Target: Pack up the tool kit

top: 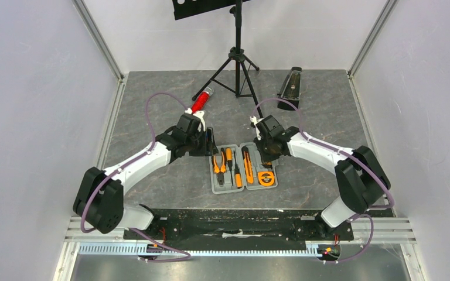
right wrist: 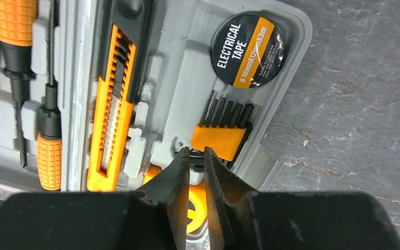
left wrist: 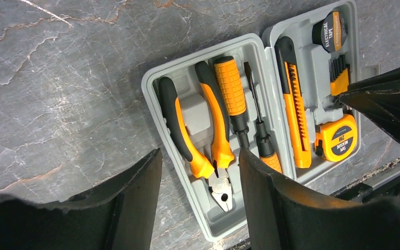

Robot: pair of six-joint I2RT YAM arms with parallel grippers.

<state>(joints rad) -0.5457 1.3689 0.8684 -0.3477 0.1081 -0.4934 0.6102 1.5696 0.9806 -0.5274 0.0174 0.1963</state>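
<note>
Case: a grey plastic tool kit case (top: 225,189) is being seen lying open and flat on the marbled grey table (top: 152,111), at the centre, between the two grippers.
Left gripper (left wrist: 200,156): the fingers are being held wide apart with nothing between them, over the far left part of the case.
Left half: pliers (left wrist: 216,125), a thick-handled screwdriver (left wrist: 230,86) and a slim screwdriver (left wrist: 263,140) are being seated in moulded recesses, all orange and black.
Right half: a knife (left wrist: 294,109), a yellow tape measure (left wrist: 338,138), a roll marked electrical tape (right wrist: 247,49) and a hex key set (right wrist: 224,138) are being seated likewise.
Right gripper (right wrist: 194,153): the fingers are being held almost together, a thin gap showing and nothing clamped, tips just beside the hex key set.
Hidden: the slim screwdriver's handle is being cut off by a left finger. The tape measure is being largely covered in the right wrist view. Contact between tips and case cannot be told.
Surroundings: a red glittery cylinder (top: 201,100) is being seen beyond the left wrist, a black tripod stand (top: 237,61) at far centre, and a black wedge metronome (top: 290,86) at far right, apart from the case.
</note>
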